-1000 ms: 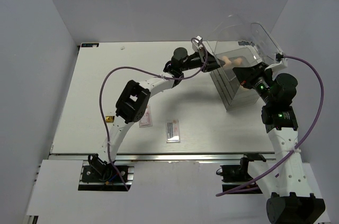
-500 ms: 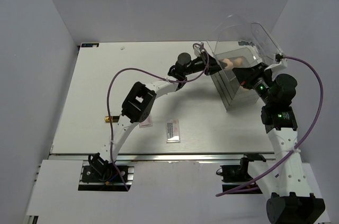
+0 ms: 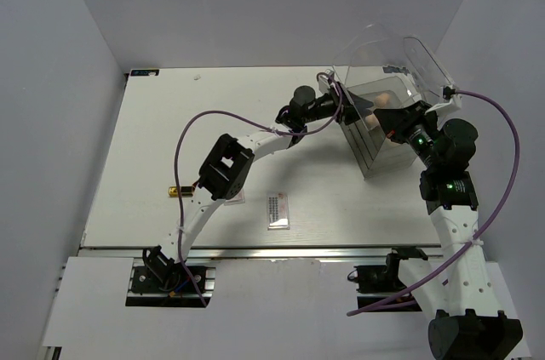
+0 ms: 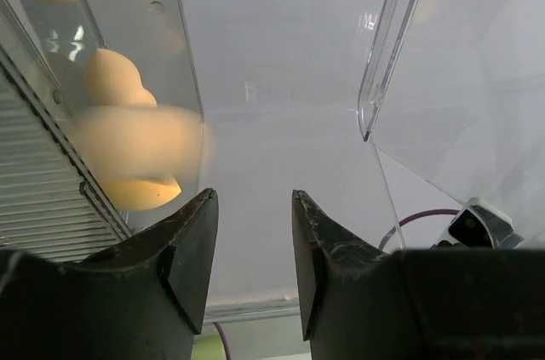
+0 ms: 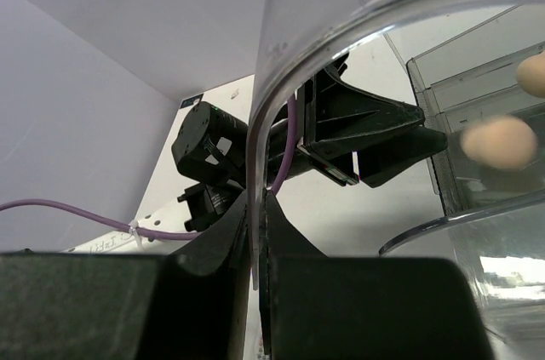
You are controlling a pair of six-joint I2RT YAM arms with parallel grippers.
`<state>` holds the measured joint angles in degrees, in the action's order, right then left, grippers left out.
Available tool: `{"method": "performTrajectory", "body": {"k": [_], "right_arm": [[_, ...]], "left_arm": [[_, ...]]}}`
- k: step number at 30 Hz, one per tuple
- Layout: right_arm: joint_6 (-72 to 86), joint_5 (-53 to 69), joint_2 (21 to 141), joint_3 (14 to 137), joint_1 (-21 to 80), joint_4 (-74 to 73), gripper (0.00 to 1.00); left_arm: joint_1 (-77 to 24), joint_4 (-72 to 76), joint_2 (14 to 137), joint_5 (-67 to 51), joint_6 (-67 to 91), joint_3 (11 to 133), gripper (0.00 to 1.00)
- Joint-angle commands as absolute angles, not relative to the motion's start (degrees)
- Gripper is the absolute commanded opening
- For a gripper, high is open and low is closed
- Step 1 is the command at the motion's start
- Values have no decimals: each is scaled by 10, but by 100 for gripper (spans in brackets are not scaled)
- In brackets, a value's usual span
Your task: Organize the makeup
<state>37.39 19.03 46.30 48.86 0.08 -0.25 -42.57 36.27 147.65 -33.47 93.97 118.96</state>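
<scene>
My left gripper (image 3: 355,105) is open and empty at the mouth of the clear drawer box (image 3: 381,149); its jaws (image 4: 251,195) stand apart. Peach sponges (image 4: 118,79) lie behind the box's clear wall, and one (image 4: 136,142) is blurred just past my left finger. Two sponges show from above, and two show in the right wrist view (image 5: 499,140). My right gripper (image 3: 398,124) is shut on the raised clear lid (image 5: 281,62). A dark-rowed palette (image 3: 278,208), a pinkish palette (image 3: 236,197) partly under the left arm, and one lipstick (image 3: 176,191) lie on the table. The second lipstick is hidden.
The clear lid (image 3: 400,49) arches up over the box at the back right. The left arm's purple cable (image 3: 192,126) loops over the table's middle. Grey walls enclose the table on the left, back and right.
My left gripper has moved right to the box mouth. The sponge seen at its tips earlier is now out of the jaws, inside the box. The right arm has not moved.
</scene>
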Motion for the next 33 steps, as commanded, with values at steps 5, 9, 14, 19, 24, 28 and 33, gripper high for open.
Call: {"method": "performTrajectory", "body": {"k": [5, 9, 14, 19, 24, 28, 33], "right_arm": [[365, 177, 442, 493, -1, 65, 0], [364, 178, 442, 494, -1, 64, 0], [363, 179, 444, 497, -1, 65, 0], [358, 182, 444, 499, -1, 65, 0], [342, 186, 446, 502, -1, 59, 0], [315, 198, 449, 511, -1, 34, 0], [285, 228, 450, 521, -1, 12, 5]], "left_arm": [[-425, 353, 1467, -323, 935, 1210, 47], [-425, 360, 1464, -324, 937, 1209, 32], [-420, 378, 1435, -343, 931, 1186, 20], [-416, 331, 1352, -354, 841, 1081, 20], [-410, 336, 1246, -342, 795, 914, 22], [-391, 339, 1155, -325, 759, 762, 24], [-370, 349, 1107, -318, 748, 694, 25]]}}
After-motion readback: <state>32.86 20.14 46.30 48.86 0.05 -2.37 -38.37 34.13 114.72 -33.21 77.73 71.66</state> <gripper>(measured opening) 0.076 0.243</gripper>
